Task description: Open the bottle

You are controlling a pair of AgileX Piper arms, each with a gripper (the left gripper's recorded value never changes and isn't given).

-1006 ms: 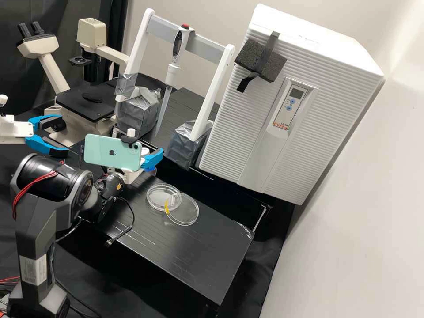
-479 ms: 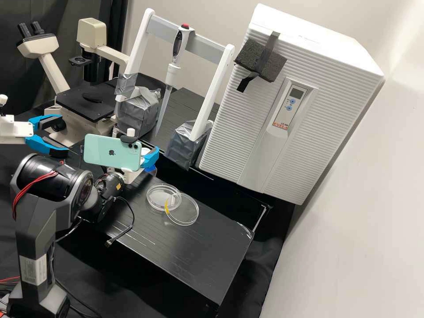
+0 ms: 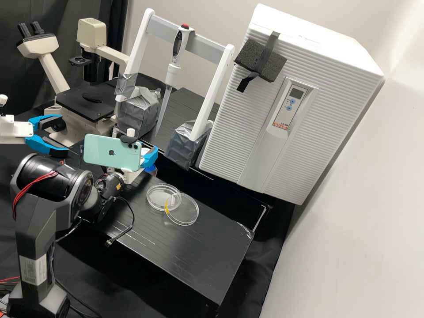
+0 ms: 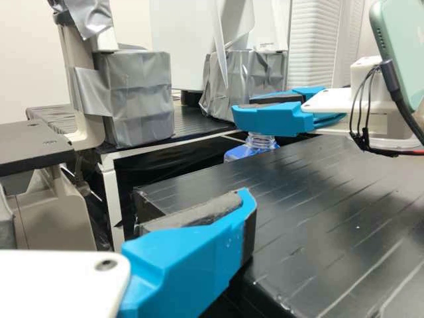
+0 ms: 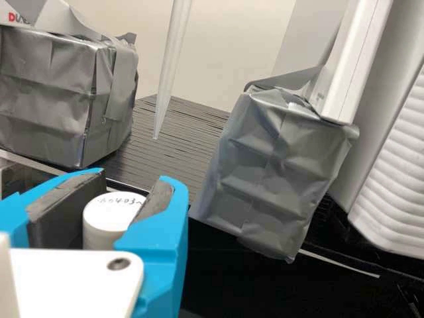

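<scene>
The right tool [image 5: 114, 199] is clamped on the small white cap [image 5: 106, 217], stiff, smooth and best pinched by its sides, while the clear bottle [image 4: 264, 141] directly beneath it looks light and tippy, and the left tool [image 3: 55, 134] stands apart, holding nothing.

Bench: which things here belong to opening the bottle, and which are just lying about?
Job: bottle, cap, right gripper.
Lying about: dishes, pipette, microscope, white machine.
</scene>
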